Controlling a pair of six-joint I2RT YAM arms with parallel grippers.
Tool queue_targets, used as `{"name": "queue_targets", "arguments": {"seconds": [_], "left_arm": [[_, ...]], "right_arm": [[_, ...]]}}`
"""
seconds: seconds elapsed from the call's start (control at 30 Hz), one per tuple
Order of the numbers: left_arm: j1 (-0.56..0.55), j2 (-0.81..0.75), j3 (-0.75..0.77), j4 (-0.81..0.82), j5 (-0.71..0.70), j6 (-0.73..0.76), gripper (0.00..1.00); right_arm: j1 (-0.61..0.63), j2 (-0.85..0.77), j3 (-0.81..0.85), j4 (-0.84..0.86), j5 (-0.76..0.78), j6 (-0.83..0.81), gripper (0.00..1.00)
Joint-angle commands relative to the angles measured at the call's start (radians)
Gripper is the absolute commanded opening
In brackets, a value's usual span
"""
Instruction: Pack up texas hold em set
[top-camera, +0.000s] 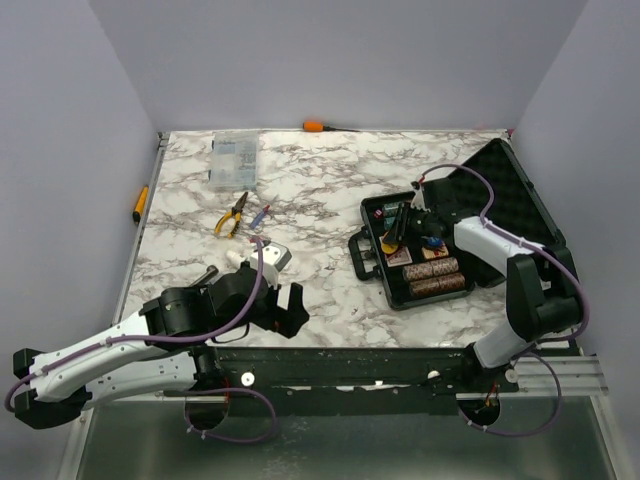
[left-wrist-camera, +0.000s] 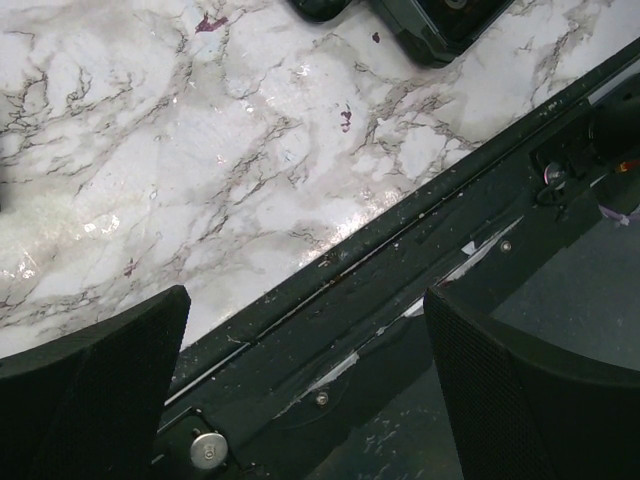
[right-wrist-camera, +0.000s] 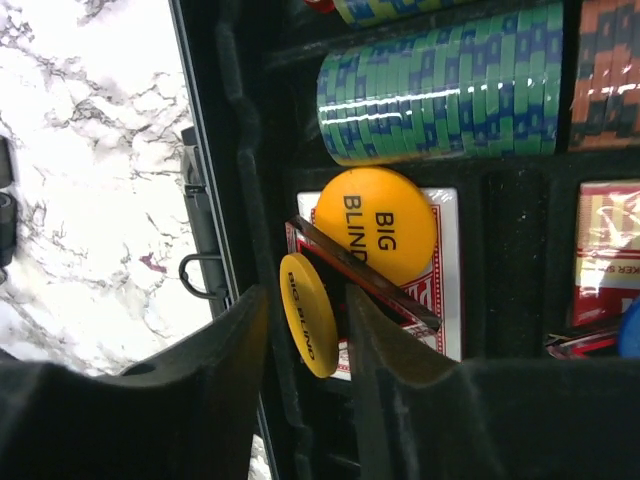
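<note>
While left gripper (left-wrist-camera: 308, 320) wide over table (left-wrist-camera: 150, 150) edge, right gripper (right-wrist-camera: 306, 335) narrowly parted around yellow disc (right-wrist-camera: 306, 310) beside case (right-wrist-camera: 255, 130) wall.

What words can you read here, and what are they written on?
"BIG BLIND": on the yellow disc lying flat on a card deck.
"BIG BLIND": on the second yellow disc, tilted on its edge beside it.
The print on the other card deck at the right edge is cut off and too blurred to read.
</note>
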Motion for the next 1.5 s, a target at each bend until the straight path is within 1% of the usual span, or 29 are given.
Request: {"name": "queue_targets", "arguments": {"seconds": [0.0, 0.17, 0.33, 0.47, 0.6, 0.67, 0.83, 0.9, 0.97, 1.1, 1.23, 1.37, 1.47], "left_arm": [[-0.002, 0.008, 0.026, 0.021, 0.01, 0.024, 0.99], [-0.002, 0.028, 0.028, 0.041, 0.026, 0.033, 0.98], [0.007, 0.092, 0.078, 0.05, 0.035, 0.089, 0.99], [0.024, 0.19, 0.125, 0.066, 0.057, 0.133, 0.98], [0.036, 0.29, 0.177, 0.083, 0.09, 0.157, 0.99], [0.047, 0.328, 0.198, 0.098, 0.12, 0.174, 0.98], [0.081, 0.407, 0.25, 0.103, 0.194, 0.189, 0.98], [0.084, 0.426, 0.263, 0.103, 0.213, 0.196, 0.97], [0.084, 0.43, 0.265, 0.104, 0.212, 0.196, 0.96], [0.09, 0.411, 0.254, 0.104, 0.217, 0.181, 0.96], [0.095, 0.385, 0.233, 0.103, 0.241, 0.163, 0.96], [0.096, 0.361, 0.201, 0.104, 0.25, 0.15, 0.96], [0.099, 0.351, 0.179, 0.106, 0.251, 0.141, 0.97]], "right_arm": [[0.0, 0.015, 0.038, -0.063, 0.055, -0.034, 0.46], [0.001, -0.003, 0.09, -0.113, 0.111, -0.037, 0.62], [0.001, -0.057, 0.195, -0.227, 0.201, -0.043, 0.69], [0.001, -0.115, 0.307, -0.329, 0.307, -0.052, 0.72], [-0.001, -0.157, 0.418, -0.413, 0.436, -0.036, 0.8], [-0.004, -0.156, 0.488, -0.452, 0.477, -0.033, 0.81], [-0.032, -0.08, 0.708, -0.568, 0.561, -0.017, 0.8], [-0.055, -0.052, 0.776, -0.598, 0.586, 0.003, 0.79], [-0.089, -0.042, 0.81, -0.601, 0.594, 0.041, 0.77], [-0.209, -0.015, 0.845, -0.605, 0.54, 0.096, 0.74], [-0.378, 0.042, 0.92, -0.651, 0.473, 0.11, 0.68], [-0.496, 0.091, 0.966, -0.666, 0.457, 0.152, 0.63], [-0.581, 0.13, 0.991, -0.684, 0.414, 0.167, 0.6]]}}
